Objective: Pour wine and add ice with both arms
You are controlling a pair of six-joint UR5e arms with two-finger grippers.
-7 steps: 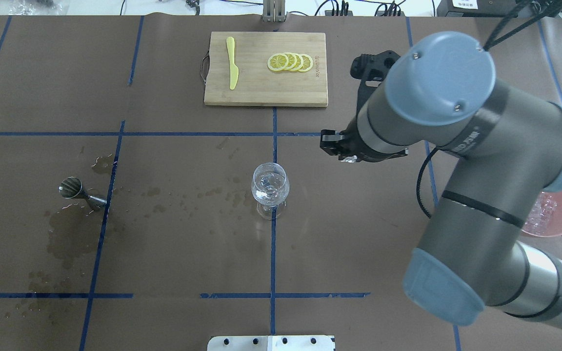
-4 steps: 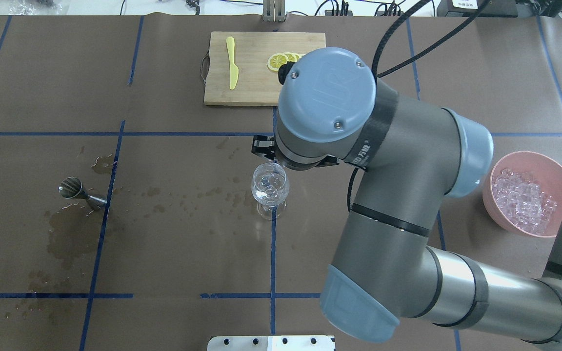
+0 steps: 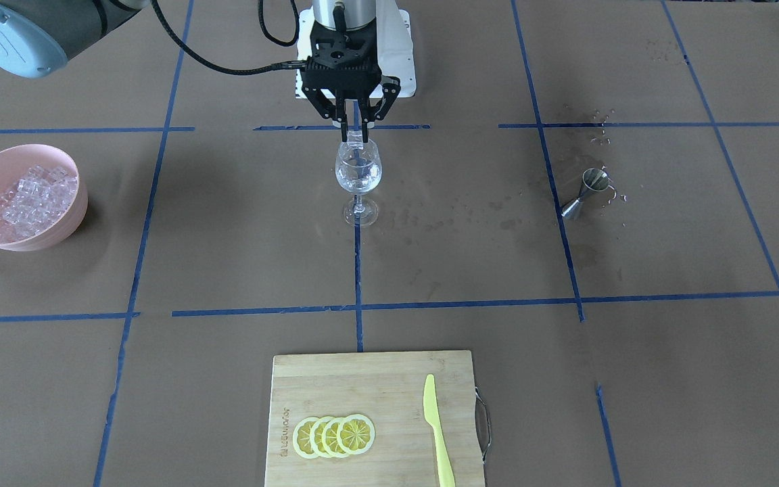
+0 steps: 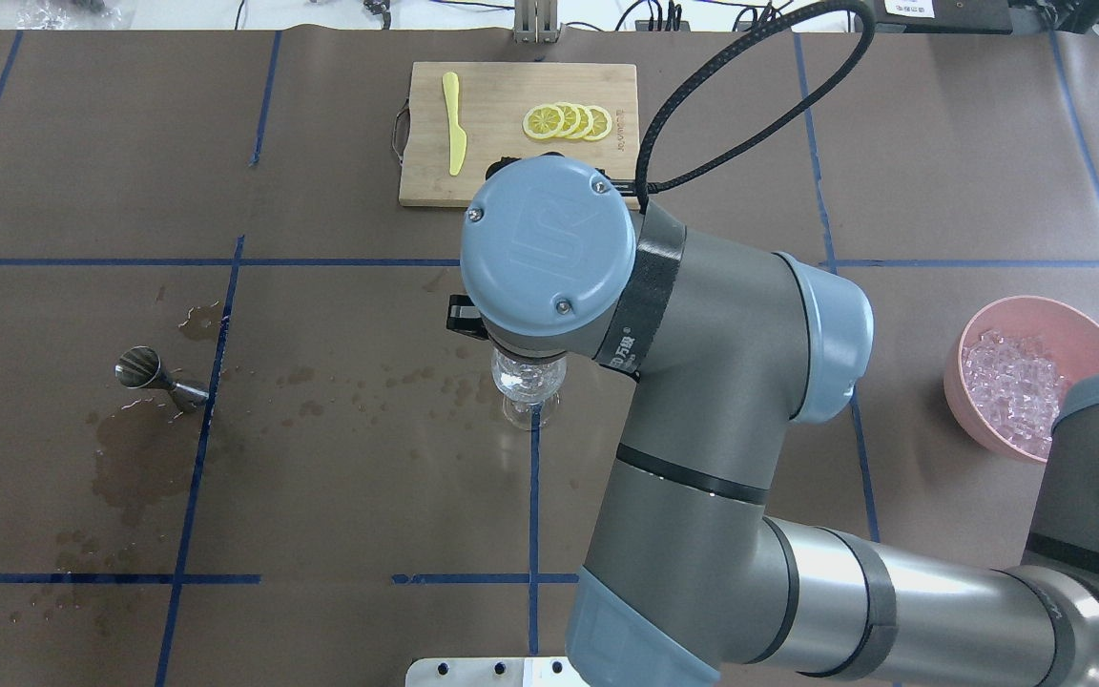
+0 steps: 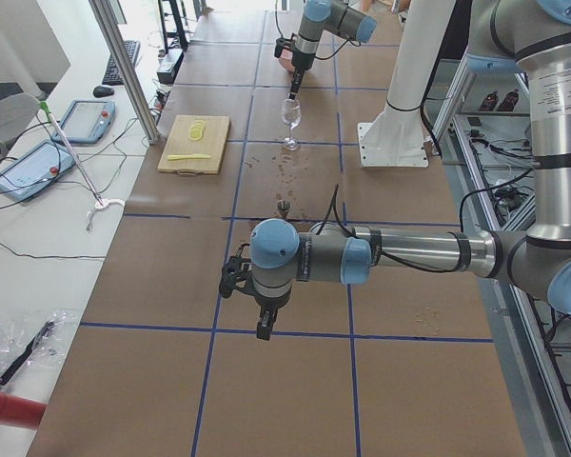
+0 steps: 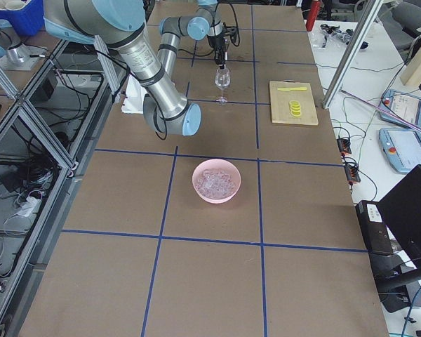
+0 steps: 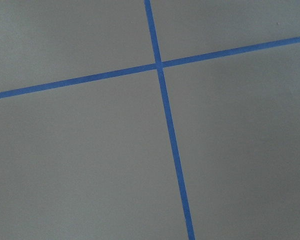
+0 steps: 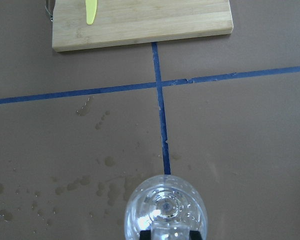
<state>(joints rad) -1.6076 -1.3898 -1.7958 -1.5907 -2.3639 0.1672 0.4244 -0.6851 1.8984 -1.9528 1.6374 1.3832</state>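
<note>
The brown table (image 4: 82, 143) with blue tape lines fills the view from above. The right arm (image 4: 702, 382) is big and grey with blue caps. It comes in from the lower right of that view and reaches to the middle. In the left side view, the left arm (image 5: 409, 252) stretches low across the middle of the frame. The left gripper (image 5: 264, 327) points down at the table, and no view shows if it is open or closed.

A wooden cutting board (image 4: 492, 105) sits at the top middle of the view from above. In the front view, a pink bowl (image 3: 58, 226) sits at the left edge, full of ice (image 3: 28, 196).

A wine glass (image 3: 358, 176) stands upright in the middle of the table. The right gripper (image 3: 355, 132) hangs right over its rim. Its fingers are pressed on one ice cube (image 3: 356, 143), which is just above the mouth of the glass.

A yellow knife (image 4: 454, 124) and four lemon slices (image 4: 569, 122) lie on the board. A small metal jigger (image 3: 585, 193) lies on its side at the right of the front view, with wet spots around it.
</note>
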